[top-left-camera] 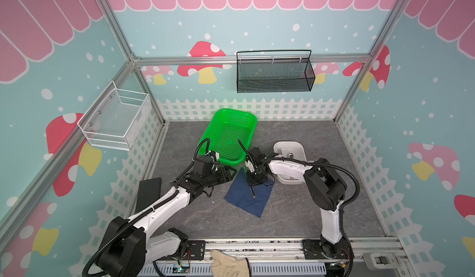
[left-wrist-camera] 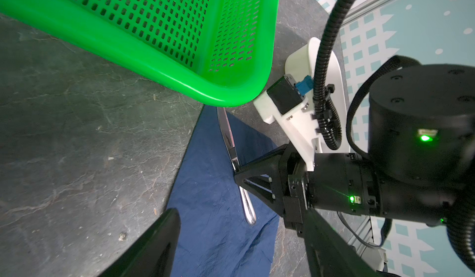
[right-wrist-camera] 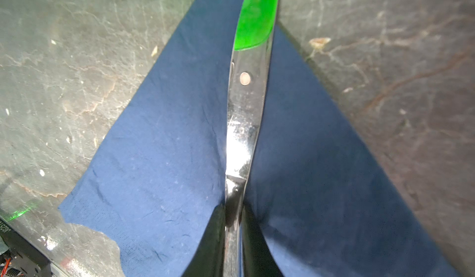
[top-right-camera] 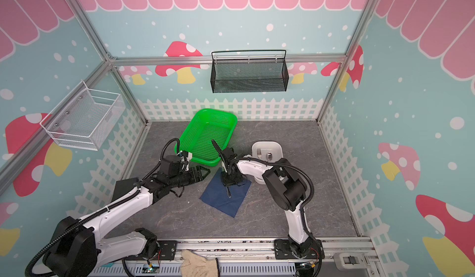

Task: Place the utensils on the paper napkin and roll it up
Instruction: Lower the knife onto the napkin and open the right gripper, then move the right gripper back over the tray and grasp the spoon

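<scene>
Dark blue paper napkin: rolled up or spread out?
Spread out: the dark blue paper napkin lies flat and unrolled on the grey table.

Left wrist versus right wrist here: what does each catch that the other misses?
Left wrist only: the green basket with its perforated wall, the white tub, and the right claw seen from outside. Right wrist only: the grip itself, close up, with the fingers pinching the silver utensil. Both: the utensil over the navy napkin on the grey table.
</scene>
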Controlling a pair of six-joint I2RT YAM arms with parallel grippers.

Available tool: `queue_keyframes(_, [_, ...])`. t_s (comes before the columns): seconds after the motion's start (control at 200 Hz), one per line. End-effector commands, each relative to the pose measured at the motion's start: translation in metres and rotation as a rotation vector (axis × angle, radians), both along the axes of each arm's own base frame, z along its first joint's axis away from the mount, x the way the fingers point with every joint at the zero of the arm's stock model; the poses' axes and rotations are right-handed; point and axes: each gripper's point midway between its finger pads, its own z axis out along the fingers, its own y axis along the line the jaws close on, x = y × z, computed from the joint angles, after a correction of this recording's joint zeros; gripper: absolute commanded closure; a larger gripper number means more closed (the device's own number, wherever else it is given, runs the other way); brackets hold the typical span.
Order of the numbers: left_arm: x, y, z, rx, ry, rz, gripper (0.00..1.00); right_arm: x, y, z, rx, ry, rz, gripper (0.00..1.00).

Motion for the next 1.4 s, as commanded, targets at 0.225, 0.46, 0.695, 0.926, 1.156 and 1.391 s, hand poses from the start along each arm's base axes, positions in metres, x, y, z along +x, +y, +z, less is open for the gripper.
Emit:
queue_keyframes(0.225, [0.002, 0.002, 0.0, 0.005, 0.021, 0.014, 0.22, -0.001, -0.006, 0.027, -0.004, -0.053, -0.005, 0.77])
queue_keyframes(0.46, [0.012, -0.004, 0.003, 0.004, 0.03, 0.007, 0.24, 0.007, -0.035, 0.07, -0.051, -0.196, -0.074, 0.74])
queue_keyframes(0.695, [0.034, -0.022, 0.004, -0.02, 0.058, -0.016, 0.26, 0.029, -0.099, 0.114, -0.047, -0.342, -0.249, 0.71])
queue_keyframes(0.926, [0.06, -0.032, 0.007, -0.023, 0.075, 0.0, 0.27, 0.057, -0.171, 0.116, -0.021, -0.354, -0.387, 0.68])
queue_keyframes(1.156, [0.061, -0.047, 0.021, -0.039, 0.068, -0.022, 0.28, 0.085, -0.217, 0.078, -0.126, -0.236, -0.412, 0.68])
queue_keyframes(1.391, [0.058, -0.089, 0.035, -0.051, 0.05, -0.127, 0.27, 0.099, -0.228, 0.04, -0.209, -0.092, -0.377, 0.68])
